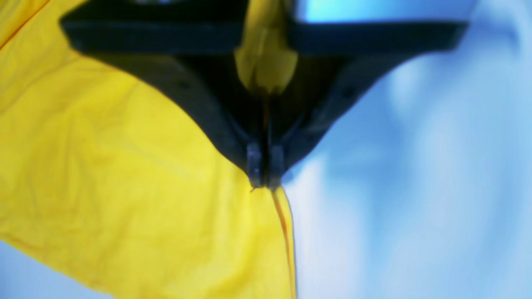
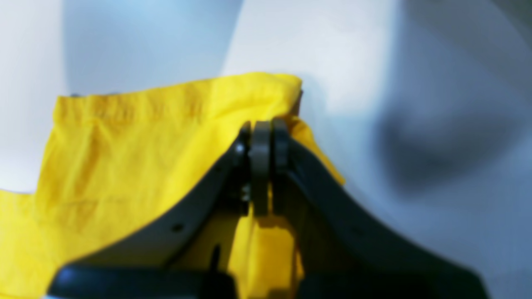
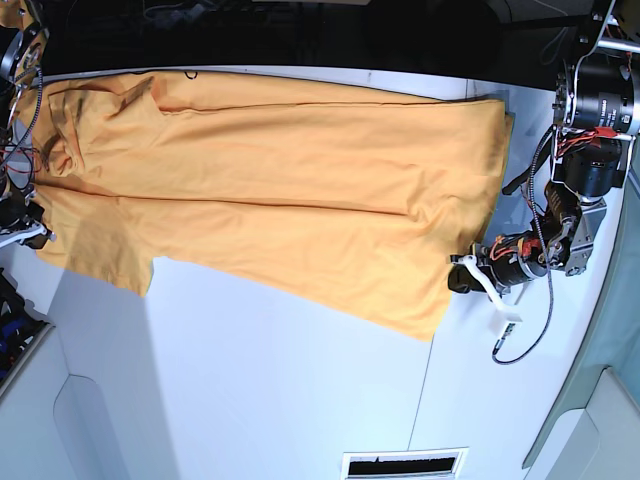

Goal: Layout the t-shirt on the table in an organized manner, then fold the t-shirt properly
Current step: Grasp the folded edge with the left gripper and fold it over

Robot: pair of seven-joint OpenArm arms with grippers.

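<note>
The orange-yellow t-shirt (image 3: 280, 190) lies spread lengthwise over the far half of the white table (image 3: 250, 380), with long creases along it. My left gripper (image 3: 458, 278) is at the shirt's near right corner. In the left wrist view its black jaws (image 1: 265, 179) are shut on the t-shirt's (image 1: 124, 187) edge, and a fold of fabric bulges up between them. My right gripper (image 2: 262, 129) is shut on a sleeve-like end of the t-shirt (image 2: 124, 158). In the base view that arm (image 3: 22, 232) sits at the left edge by the sleeve, mostly cut off.
The left arm's motors and cables (image 3: 590, 150) stand at the table's right edge. A slotted vent (image 3: 400, 465) sits in the front edge. Dark space lies beyond the far edge. Bare white table (image 1: 415, 166) stretches beside the shirt toward the front.
</note>
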